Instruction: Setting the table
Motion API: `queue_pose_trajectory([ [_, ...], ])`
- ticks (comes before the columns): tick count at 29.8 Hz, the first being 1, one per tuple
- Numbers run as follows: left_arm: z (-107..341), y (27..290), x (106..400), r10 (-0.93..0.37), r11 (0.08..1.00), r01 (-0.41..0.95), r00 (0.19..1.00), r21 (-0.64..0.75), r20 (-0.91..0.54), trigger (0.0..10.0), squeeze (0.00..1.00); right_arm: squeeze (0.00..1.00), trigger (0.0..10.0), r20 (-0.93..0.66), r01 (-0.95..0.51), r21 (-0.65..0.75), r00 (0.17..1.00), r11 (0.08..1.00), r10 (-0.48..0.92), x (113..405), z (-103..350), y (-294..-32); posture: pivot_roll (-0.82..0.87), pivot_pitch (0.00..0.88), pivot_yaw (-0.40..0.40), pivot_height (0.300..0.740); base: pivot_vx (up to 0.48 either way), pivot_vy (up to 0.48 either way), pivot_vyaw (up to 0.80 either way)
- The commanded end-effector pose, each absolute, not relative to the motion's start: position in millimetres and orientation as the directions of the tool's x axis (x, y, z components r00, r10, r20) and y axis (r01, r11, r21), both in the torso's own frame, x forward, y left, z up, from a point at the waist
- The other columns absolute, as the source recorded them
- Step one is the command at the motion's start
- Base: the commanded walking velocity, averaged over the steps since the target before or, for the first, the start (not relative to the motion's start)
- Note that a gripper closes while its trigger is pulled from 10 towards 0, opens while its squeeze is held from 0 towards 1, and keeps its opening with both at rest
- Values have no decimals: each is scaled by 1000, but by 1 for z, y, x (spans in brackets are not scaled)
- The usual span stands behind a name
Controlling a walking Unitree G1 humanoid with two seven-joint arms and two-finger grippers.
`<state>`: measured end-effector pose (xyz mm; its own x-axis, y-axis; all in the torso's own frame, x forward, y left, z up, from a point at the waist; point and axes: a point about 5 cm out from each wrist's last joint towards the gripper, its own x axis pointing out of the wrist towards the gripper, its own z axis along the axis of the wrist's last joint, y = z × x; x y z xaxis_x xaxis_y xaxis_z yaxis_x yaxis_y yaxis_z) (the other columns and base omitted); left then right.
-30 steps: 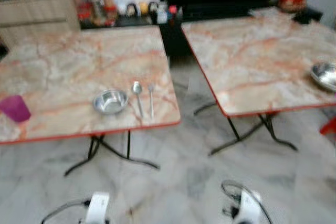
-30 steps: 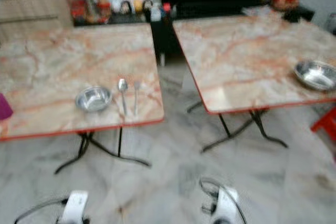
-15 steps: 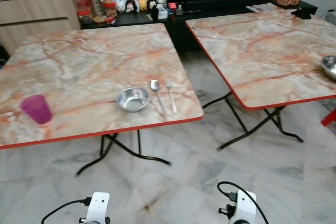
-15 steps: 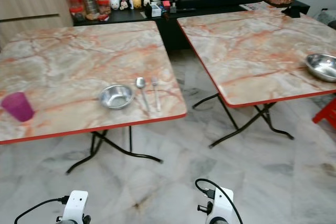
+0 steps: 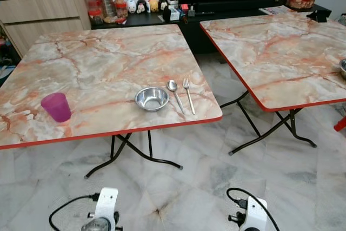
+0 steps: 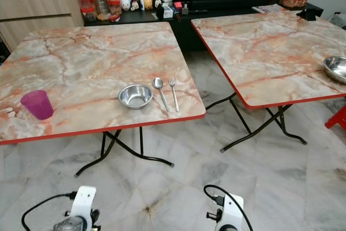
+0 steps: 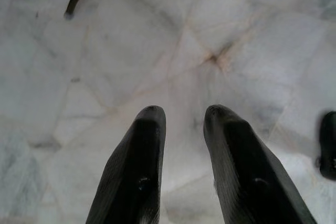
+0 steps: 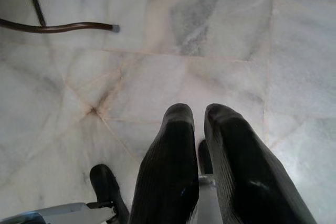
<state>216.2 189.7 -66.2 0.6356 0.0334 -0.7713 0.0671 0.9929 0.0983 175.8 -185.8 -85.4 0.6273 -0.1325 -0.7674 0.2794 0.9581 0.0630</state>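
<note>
White wrist housings with looped black cables are seen; left claw (image 7: 181, 116) and right claw (image 8: 193, 113) fingers are black, tapered, ribbed.

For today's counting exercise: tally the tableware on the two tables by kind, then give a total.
Bowls: 2
Cups: 1
Spoons: 1
Forks: 1
Total: 5

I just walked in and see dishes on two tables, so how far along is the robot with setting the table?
One place looks laid: a steel bowl, spoon and fork sit side by side near the left table's front edge, with a purple cup farther left. Nothing is in hand: the left gripper and right gripper hang over the floor, holding nothing. A second steel bowl waits on the right table, probably still to be placed.
</note>
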Motion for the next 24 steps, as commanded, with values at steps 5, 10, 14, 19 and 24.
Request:
queue_pose_trajectory([
  [5,-65,191,218,42,990,76,644,119,-764,10000,0,0,10000,-765,280,68,631,958,-130,177,-85,-185,-5,0,29,740,0,0,0],
  [10,-65,194,216,59,987,74,647,140,-760,10000,0,0,10000,-766,283,69,630,957,-131,176,-85,-185,-1,0,30,740,0,0,0],
  [14,-66,195,215,65,988,68,641,141,-765,10000,0,0,10000,-768,285,70,627,956,-131,175,-86,-185,-1,0,31,740,0,0,0],
  [19,-70,192,208,45,992,66,621,110,-783,10000,0,0,10000,-768,285,71,627,956,-130,175,-86,-185,-5,0,33,740,0,0,0],
  [24,-72,195,204,59,992,50,613,113,-788,10000,0,0,10000,-767,283,70,628,956,-130,176,-85,-185,-3,0,30,740,0,0,0],
])
